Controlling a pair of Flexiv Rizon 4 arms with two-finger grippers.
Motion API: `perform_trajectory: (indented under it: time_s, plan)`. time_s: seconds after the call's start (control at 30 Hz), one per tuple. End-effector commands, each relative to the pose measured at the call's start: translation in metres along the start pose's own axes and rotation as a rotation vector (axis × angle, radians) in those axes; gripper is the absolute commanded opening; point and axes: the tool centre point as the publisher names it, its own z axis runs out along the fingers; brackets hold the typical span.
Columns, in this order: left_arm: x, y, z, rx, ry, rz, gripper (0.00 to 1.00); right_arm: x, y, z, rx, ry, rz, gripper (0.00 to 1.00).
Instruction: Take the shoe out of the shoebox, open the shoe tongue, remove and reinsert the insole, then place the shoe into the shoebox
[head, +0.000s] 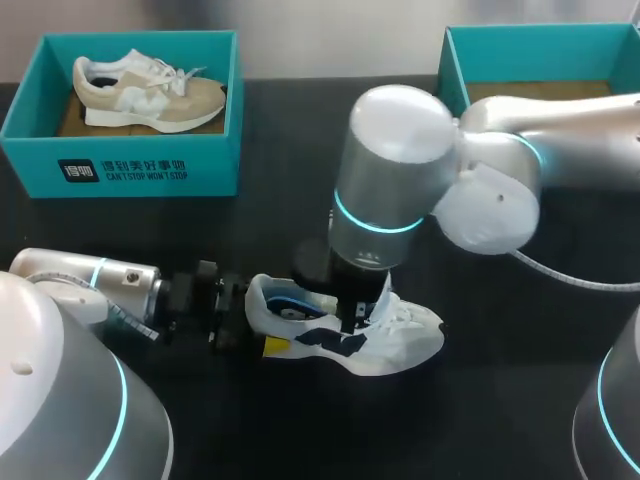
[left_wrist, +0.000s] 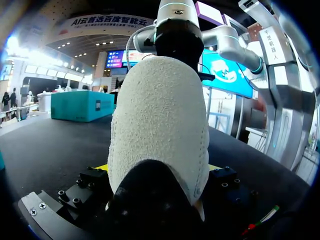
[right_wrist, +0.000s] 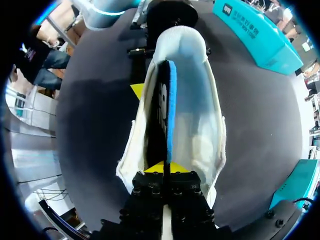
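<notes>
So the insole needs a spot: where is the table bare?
Bare table lies between the left shoebox and right shoebox, and in front of the white shoe. Crowded where left gripper and right gripper meet it.

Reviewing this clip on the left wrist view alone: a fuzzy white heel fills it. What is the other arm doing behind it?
Observer: The right gripper pinches a thin blue insole, which stands on edge inside the white and navy sneaker.
Operator: Any other shoe out on the table?
Observer: None loose; a beige sneaker lies inside the teal cardboard shoebox at the far left corner.
</notes>
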Motion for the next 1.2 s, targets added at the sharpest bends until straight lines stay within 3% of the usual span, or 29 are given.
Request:
perform_trajectory:
  time_s: [0.03, 0.3, 0.47, 0.77, 1.2]
  plan:
    - [-0.004, 0.001, 0.0, -0.003, -0.003, -0.001, 0.0, 0.0, -0.016, -0.013, -0.141, -0.004, -0.023, 0.0]
    - [-0.004, 0.001, 0.0, -0.003, -0.003, -0.001, 0.0, -0.013, -0.024, -0.016, -0.214, 0.004, -0.075, 0.0]
    - [-0.004, 0.001, 0.0, -0.003, -0.003, -0.001, 0.0, -0.019, -0.019, -0.022, -0.249, 0.003, -0.132, 0.0]
    - [-0.004, 0.001, 0.0, -0.003, -0.003, -0.001, 0.0, -0.029, 0.009, -0.037, -0.248, 0.003, -0.262, 0.0]
    - [-0.004, 0.001, 0.0, -0.003, -0.003, -0.001, 0.0, -0.031, 0.052, -0.045, -0.168, 0.057, -0.466, 0.0]
